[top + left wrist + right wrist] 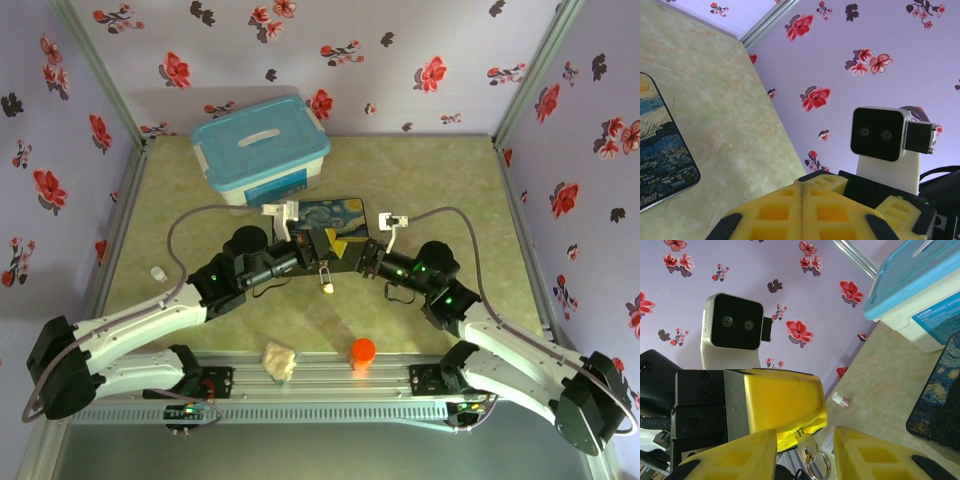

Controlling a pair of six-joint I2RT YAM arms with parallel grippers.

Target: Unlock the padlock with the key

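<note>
At 11 o'clock from the orange cap (pixel 362 350), left claw (pixel 802 200) pinches the key (pixel 326 277) aloft, right claw (pixel 805 452) spread: presentation step, judged; next calls for seating the key precisely.

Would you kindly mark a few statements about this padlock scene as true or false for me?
1. The left gripper has its jaws shut. True.
2. The orange cap stands at the near edge of the table. True.
3. The padlock lies flat on the table. False: it hangs in the air beneath the left gripper.
4. The blue-lidded container has its lid off. False: the lid is on.
5. The right gripper has its jaws pressed together. False: a gap shows between them.
</note>
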